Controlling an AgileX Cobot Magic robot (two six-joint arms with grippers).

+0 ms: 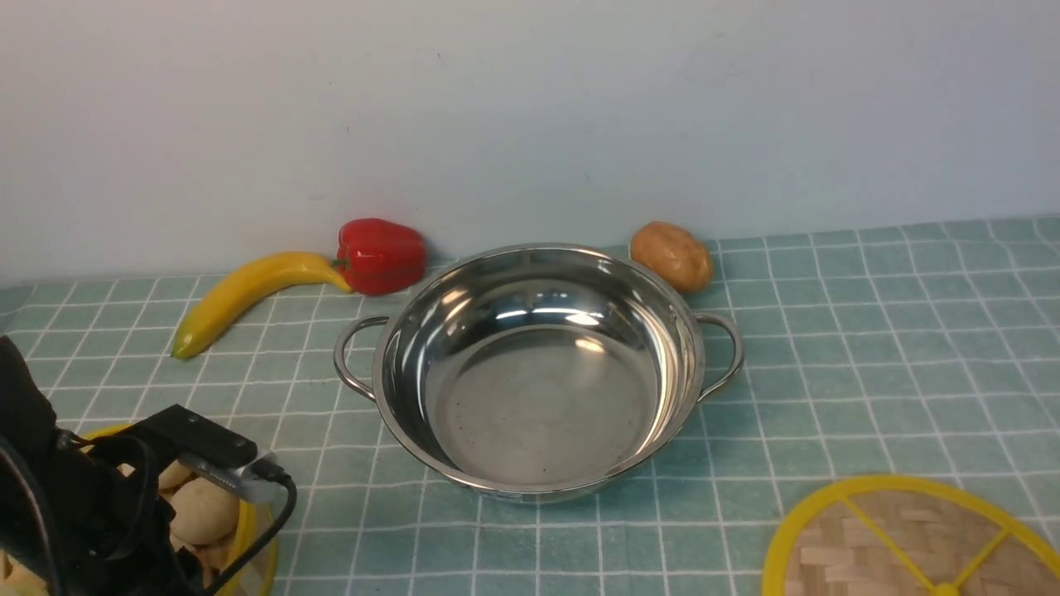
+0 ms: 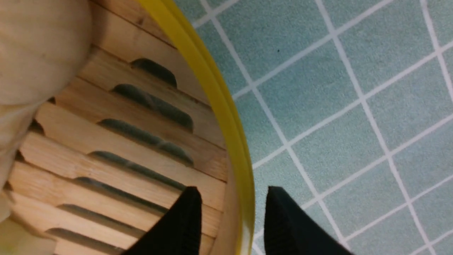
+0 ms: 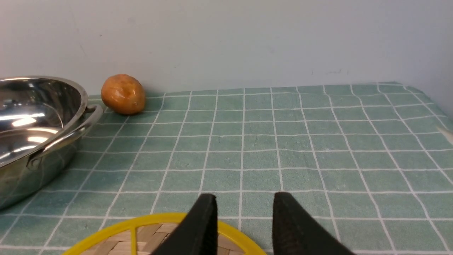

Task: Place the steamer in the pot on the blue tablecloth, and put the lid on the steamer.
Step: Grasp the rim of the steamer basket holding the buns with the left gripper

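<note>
In the front view, the shiny round steel pot [image 1: 538, 372] sits mid-frame on the gridded blue tablecloth [image 1: 869, 348]. The flat woven lid [image 1: 894, 546] lies at lower right and the slatted bamboo steamer [image 2: 124, 141] at lower left. The left gripper [image 2: 232, 189] stands spread astride the steamer's smooth yellow rim, and the right gripper [image 3: 244, 194] hangs spread over the lid's rim.

**Setting:** robot test bench dressed as a kitchen.

**Surface:** bench covered by the blue tablecloth [image 1: 869, 331] with a white grid, set against a plain pale wall [image 1: 530, 99].

**Food props:** banana [image 1: 248, 294], red pepper [image 1: 381, 255] and potato [image 1: 671, 255], glossy and toy-like, ranged along the foot of the wall.

**Cookware:**
- steel pot [image 1: 414, 356]
- bamboo steamer [image 2: 116, 152] holding buns [image 1: 203, 511]
- woven lid [image 1: 903, 538]

**Apparatus:** black cabled robot arm [image 1: 74, 505] at the near left, which marks this as a trial station rather than a household.
</note>
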